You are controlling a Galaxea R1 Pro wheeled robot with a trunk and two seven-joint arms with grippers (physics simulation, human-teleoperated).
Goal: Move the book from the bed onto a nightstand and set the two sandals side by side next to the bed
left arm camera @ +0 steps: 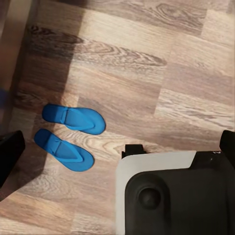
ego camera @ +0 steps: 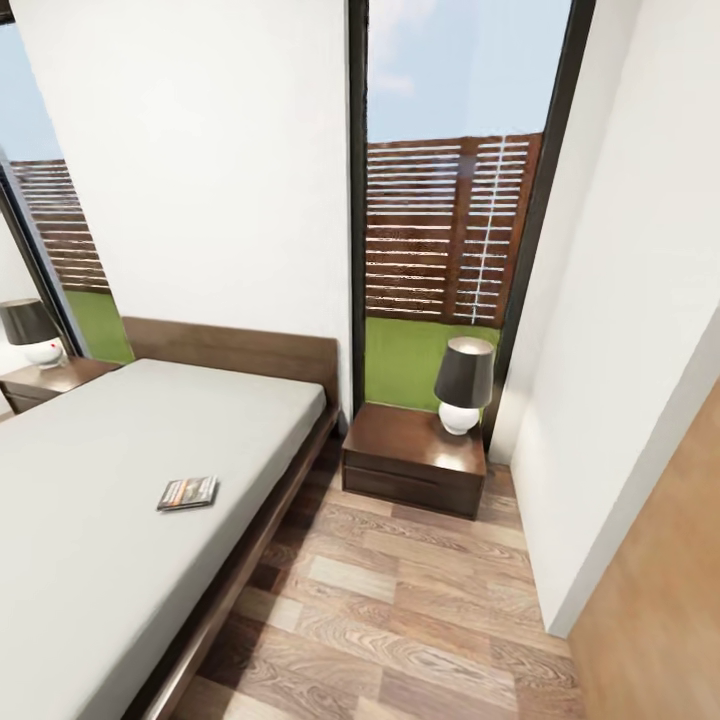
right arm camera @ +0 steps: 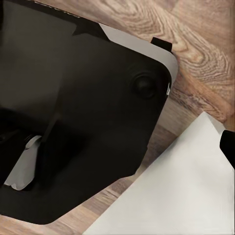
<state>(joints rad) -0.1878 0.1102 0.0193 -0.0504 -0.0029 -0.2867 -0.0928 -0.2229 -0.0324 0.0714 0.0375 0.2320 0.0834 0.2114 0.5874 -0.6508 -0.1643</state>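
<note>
The book [ego camera: 187, 492] lies flat on the light-grey mattress of the bed [ego camera: 90, 560], near its right edge. A nightstand [ego camera: 414, 457] stands on the floor right of the headboard; another nightstand [ego camera: 45, 380] is at the far left. In the left wrist view, two blue sandals [left arm camera: 73, 119] [left arm camera: 63, 150] lie side by side on the wood floor. My left gripper [left arm camera: 118, 147] hangs high above the floor, open and empty. My right gripper [right arm camera: 118, 149] hangs over my base; one fingertip [right arm camera: 228, 147] sits at the frame edge, so it looks open.
A dark-shaded lamp [ego camera: 463, 385] takes the right half of the near nightstand's top; another lamp [ego camera: 30, 332] stands on the far one. A white wall [ego camera: 620, 380] and a wooden panel [ego camera: 660, 600] close in the right side. My base [left arm camera: 176, 196] is near the sandals.
</note>
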